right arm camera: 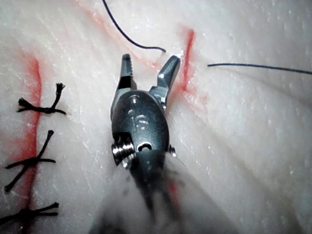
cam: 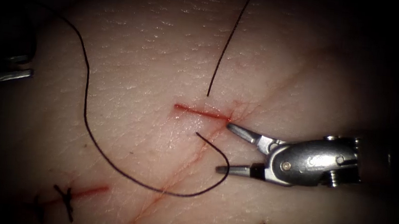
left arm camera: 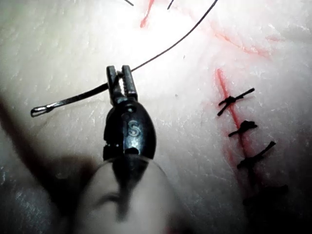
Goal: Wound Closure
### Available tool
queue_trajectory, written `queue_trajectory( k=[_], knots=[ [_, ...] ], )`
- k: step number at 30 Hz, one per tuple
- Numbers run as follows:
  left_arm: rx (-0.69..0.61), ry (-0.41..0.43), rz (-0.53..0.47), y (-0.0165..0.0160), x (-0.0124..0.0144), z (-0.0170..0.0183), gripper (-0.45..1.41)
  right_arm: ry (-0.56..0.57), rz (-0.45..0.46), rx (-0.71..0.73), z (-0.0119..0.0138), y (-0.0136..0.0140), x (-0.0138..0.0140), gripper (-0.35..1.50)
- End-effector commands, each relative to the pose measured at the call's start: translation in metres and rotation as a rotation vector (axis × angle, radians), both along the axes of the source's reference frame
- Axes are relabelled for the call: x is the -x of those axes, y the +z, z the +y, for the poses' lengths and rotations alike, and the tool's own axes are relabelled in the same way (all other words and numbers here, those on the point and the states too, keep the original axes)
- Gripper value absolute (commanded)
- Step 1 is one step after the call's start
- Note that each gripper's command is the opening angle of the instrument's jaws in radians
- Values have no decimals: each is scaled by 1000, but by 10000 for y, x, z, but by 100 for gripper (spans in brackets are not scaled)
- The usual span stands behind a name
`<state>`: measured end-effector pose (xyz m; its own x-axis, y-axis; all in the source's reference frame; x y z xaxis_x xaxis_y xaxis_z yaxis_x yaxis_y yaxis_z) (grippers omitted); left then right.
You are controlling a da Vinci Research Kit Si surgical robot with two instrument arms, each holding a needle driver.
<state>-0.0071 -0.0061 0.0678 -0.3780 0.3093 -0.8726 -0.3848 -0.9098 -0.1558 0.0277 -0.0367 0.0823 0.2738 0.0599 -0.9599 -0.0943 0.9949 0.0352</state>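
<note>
The tissue [cam: 132, 47] was pale, faintly grained pork skin, crossed by thin pink score lines.

At the far left edge of the endoscope view, the left tool [cam: 10, 75] sat in shadow, showing as little more than a flat grey metal strip. In its own wrist view the left tool [left arm camera: 121, 84], dark with ribbed inner faces, had its two jaws together on the needle [left arm camera: 68, 101], a slim, gently curved steel sliver lying just over the skin, outside the tissue. The grip looked to be near the thread end of the curve, though the glare made that hard to judge.

From there the thread [cam: 86, 96], fine and black, swept down in a wide arc across the tissue, curled under the cut and went into the skin just below it. A second, straighter length of thread came down from the top edge and stopped just above the cut.

The cut [cam: 203, 112] was a short, red, horizontal slit near the middle, wet with red fluid.

Just right of it, the right tool [cam: 228, 147], polished silver with a rounded wrist, had its jaws spread wide and held nothing. Its upper tip lay at the right end of the cut.

Knotted black stitches [cam: 66, 199] lay along the lower edge.
</note>
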Motion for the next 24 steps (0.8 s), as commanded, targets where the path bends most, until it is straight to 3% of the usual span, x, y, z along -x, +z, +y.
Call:
queue_trajectory(
  k=[1,14,15,17,18,19,24],
  knots=[
    [0,0,-1,7,6,-3,-45,-3,4,5,-6,6,-14,105],
    [3,7,-14,9,15,-8,-45,0,12,-4,0,13,-26,59],
    [3,6,-13,9,16,-8,-45,-2,14,-4,-1,13,-27,51],
    [3,7,-15,9,17,-8,-45,-10,22,-6,-1,13,-28,11],
    [4,7,-15,9,17,-8,-45,-14,26,-6,-2,13,-29,-26],
    [4,7,-15,9,18,-8,-45,-18,32,-4,-3,13,-28,-35],
    [3,8,-17,8,18,-9,-45,-45,16,-9,-4,15,-26,-35]
  ],
)
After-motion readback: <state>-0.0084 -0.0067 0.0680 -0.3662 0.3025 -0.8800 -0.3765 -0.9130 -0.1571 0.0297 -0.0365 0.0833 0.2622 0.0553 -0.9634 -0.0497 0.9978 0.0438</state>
